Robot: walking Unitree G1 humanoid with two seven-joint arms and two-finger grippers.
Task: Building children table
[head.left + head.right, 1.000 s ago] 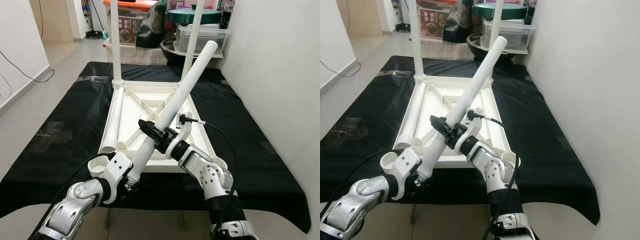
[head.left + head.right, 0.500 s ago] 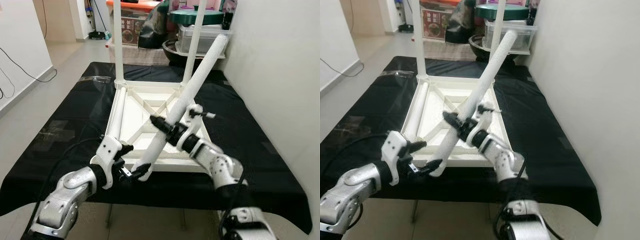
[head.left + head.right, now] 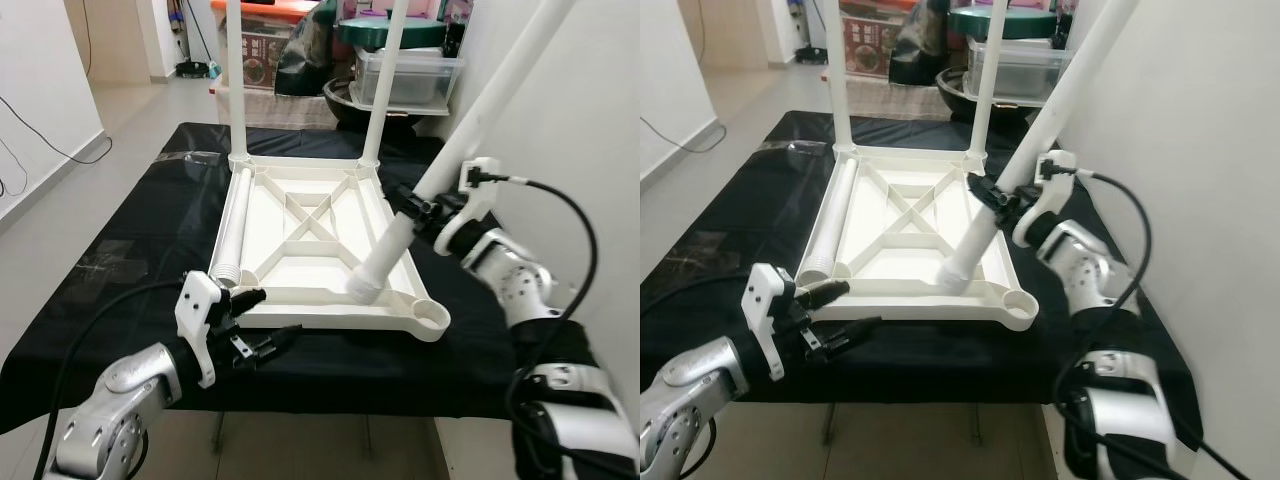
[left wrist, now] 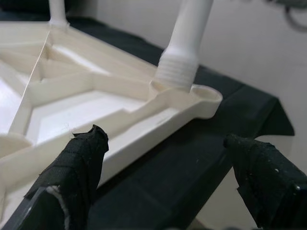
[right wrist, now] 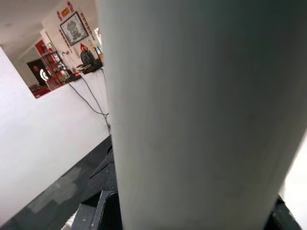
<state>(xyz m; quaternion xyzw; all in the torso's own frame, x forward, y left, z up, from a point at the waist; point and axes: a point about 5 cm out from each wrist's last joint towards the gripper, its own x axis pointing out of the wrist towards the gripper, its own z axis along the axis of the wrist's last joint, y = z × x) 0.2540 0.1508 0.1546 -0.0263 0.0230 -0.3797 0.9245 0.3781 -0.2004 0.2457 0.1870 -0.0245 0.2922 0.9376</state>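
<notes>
**Left eye view: leg poised near the tabletop's corner socket**

The right gripper (image 3: 418, 208) is clamped around a tilted white table leg (image 3: 455, 155), its threaded end resting just beside the empty corner socket (image 3: 432, 316) of the upturned tabletop (image 3: 300, 230). The left gripper (image 3: 262, 322) hovers at the near edge, fingers apart, holding nothing.

Two upright legs (image 3: 234, 80) (image 3: 385, 75) block the far corners of the upturned tabletop (image 3: 300, 235). A loose leg (image 3: 230, 225) lies along its left rail. The tilted leg (image 3: 445, 165) crosses the right side, its threaded end just beside the near-right socket (image 3: 430, 316). Wall (image 3: 600, 150) close on the right. Black cloth (image 3: 110, 270) on the left is open. Left gripper (image 3: 255, 325) has its fingers spread at the near edge.
</notes>
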